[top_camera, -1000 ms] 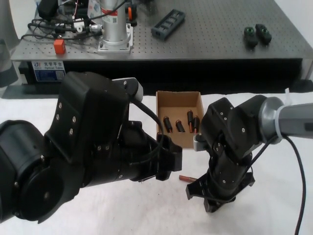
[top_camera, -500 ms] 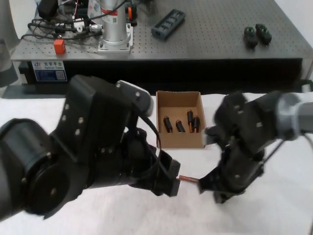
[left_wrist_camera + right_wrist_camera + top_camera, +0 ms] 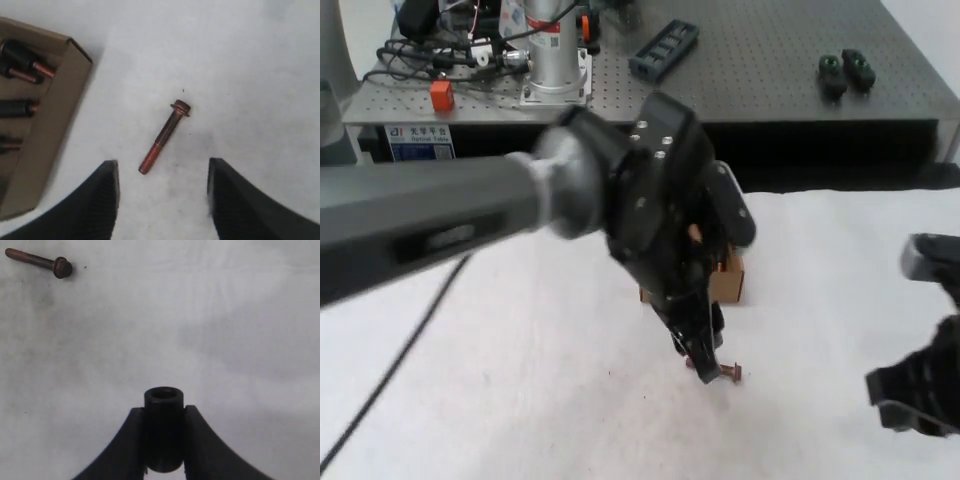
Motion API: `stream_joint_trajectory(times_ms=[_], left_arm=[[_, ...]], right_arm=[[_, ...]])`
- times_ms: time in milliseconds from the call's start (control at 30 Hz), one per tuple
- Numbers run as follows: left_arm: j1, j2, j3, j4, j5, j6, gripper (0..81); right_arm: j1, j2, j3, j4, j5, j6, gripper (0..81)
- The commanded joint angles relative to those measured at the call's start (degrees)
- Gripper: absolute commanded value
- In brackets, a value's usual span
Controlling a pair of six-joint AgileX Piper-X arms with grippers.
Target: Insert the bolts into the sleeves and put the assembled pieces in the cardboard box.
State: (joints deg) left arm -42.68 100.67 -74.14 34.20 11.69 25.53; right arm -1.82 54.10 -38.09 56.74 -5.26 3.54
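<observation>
A copper bolt [image 3: 164,137] lies loose on the white cloth, just in front of the cardboard box [image 3: 45,130]. My left gripper [image 3: 162,200] hangs open over the bolt's threaded end, one finger on each side, touching nothing. In the high view the left arm stretches across the box [image 3: 728,280], and its gripper [image 3: 705,362] comes down beside the bolt [image 3: 728,373]. Several assembled pieces [image 3: 17,107] lie in the box. My right gripper [image 3: 163,412] is shut on a black sleeve [image 3: 163,435] with its bore facing outward, and the bolt [image 3: 40,262] lies well away from it. The right arm [image 3: 920,400] sits at the near right.
Behind the cloth is a perforated metal bench [image 3: 770,80] carrying a black tray [image 3: 664,48], two black parts [image 3: 846,70], an orange block [image 3: 441,95], a metal post [image 3: 555,60] and cables. The white cloth [image 3: 520,350] is bare to the left of the arm.
The left arm has swung out from close to the camera, across the box, and down to the bolt. The right arm has pulled back to the near right corner with the sleeve.
</observation>
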Motion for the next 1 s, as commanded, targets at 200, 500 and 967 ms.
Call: stream_joint_trajectory(times_ms=[200, 500, 967], left_arm=[[-4.0, 19.0, -16.7, 9.6, -8.1, 23.4, 39.0], [-5.8, 22.4, -17.1, 5.9, -8.5, 25.1, 38.9], [-5.7, 24.0, -17.1, 4.7, -11.7, 25.1, 13.4]], right_arm=[[-0.4, -3.9, 0.1, 3.1, -1.4, -1.2, 2.9], [-0.4, -3.8, 0.1, 4.0, -1.4, -1.5, 2.9], [0.0, -3.8, 0.1, 5.2, -3.9, -1.5, 2.9]])
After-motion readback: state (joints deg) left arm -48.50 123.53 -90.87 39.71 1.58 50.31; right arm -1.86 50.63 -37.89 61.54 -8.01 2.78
